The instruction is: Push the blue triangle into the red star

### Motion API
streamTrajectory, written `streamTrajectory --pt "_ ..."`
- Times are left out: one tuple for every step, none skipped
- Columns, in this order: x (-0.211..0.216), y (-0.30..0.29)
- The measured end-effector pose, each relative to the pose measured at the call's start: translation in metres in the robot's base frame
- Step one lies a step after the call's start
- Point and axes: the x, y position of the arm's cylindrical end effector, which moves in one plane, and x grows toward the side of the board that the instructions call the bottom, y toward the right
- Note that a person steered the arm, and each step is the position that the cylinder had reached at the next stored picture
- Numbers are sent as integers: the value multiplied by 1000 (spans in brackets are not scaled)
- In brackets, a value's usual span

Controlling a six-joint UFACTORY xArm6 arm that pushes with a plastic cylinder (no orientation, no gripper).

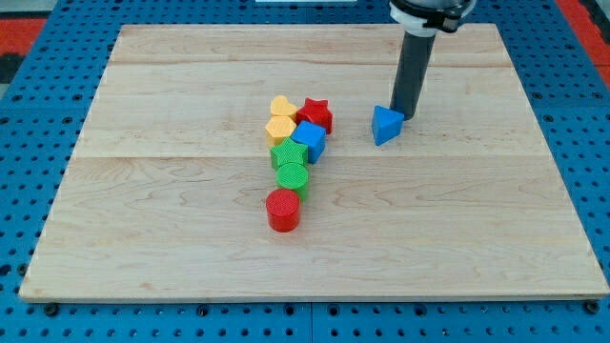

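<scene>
Arm upper part cut off at view's top; yellow blocks' (281,116) shapes hard to tell; tabletop (457,229) carries all blocks; my tip (404,117) is plain rod, holds nothing, touching blue triangle (386,125) at its upper right; red star (316,114) left of triangle, apart, in cluster with blue cube (309,140), green blocks (290,164), red cylinder (283,210).

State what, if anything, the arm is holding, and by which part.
Nothing is held. My tip only touches the blue triangle at its upper right edge.
</scene>
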Motion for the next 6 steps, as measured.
streamTrajectory --pt "6 -7" --pt "14 -8" --pt "37 4" --pt "40 -20" --pt "40 -23" --pt "40 -21"
